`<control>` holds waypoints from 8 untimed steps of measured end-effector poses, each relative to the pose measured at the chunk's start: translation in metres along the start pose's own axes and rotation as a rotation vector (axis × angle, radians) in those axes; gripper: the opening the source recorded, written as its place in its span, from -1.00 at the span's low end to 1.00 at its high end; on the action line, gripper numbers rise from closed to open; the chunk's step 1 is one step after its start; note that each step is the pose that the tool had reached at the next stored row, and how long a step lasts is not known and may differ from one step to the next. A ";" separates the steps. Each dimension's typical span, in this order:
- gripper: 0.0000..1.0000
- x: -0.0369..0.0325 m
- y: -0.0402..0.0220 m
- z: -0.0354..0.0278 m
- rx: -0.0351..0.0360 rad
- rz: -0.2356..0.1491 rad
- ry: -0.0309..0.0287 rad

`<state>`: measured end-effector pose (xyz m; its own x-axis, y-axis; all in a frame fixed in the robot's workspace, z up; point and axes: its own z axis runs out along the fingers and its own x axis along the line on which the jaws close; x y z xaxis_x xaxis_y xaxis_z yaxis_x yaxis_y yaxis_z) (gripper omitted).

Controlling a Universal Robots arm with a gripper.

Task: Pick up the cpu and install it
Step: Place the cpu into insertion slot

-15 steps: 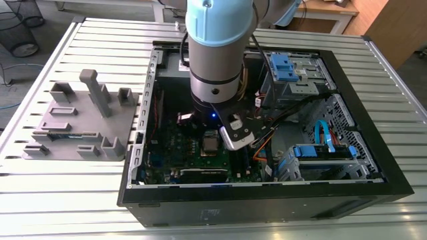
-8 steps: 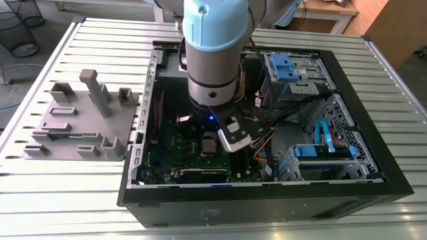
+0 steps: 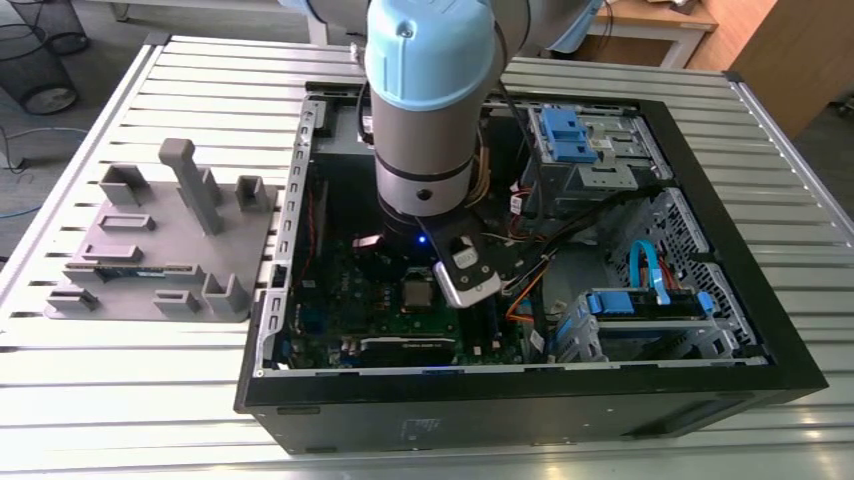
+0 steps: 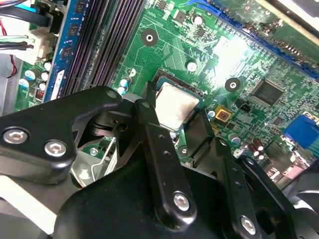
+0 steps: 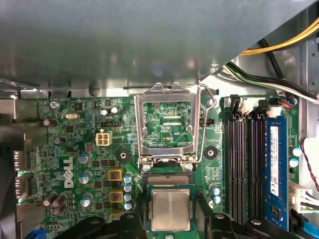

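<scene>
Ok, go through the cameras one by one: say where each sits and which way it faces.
Exterior view: high up, looking down on the open case, tray at the exterior view's left; the arm reaches into the case.
First wrist view: on the arm, facing the board and raised socket frame; black fingers show.
Second wrist view: on the arm, looking past the fingers at the board.
Shared: all three show the cpu held over its socket.

A pale slatted table (image 3: 134, 400) stands on grey floor (image 3: 27, 130), with what may be wooden cabinets (image 3: 787, 50) behind.
</scene>
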<state>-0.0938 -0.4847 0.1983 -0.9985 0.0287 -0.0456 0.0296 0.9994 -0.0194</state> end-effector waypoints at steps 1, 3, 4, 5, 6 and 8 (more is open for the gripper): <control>-0.06 0.0000 0.0000 0.0002 0.0000 0.000 0.0000; -0.06 -0.0001 0.0001 0.0007 -0.0004 0.000 -0.0002; -0.06 -0.0002 0.0001 0.0010 -0.0003 0.000 -0.0001; -0.06 -0.0002 0.0002 0.0014 -0.0005 0.000 -0.0002; -0.06 -0.0002 0.0003 0.0021 -0.0005 0.000 -0.0003; -0.06 -0.0002 0.0005 0.0035 -0.0003 0.000 -0.0001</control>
<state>-0.0934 -0.4842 0.1948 -0.9985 0.0286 -0.0458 0.0295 0.9994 -0.0191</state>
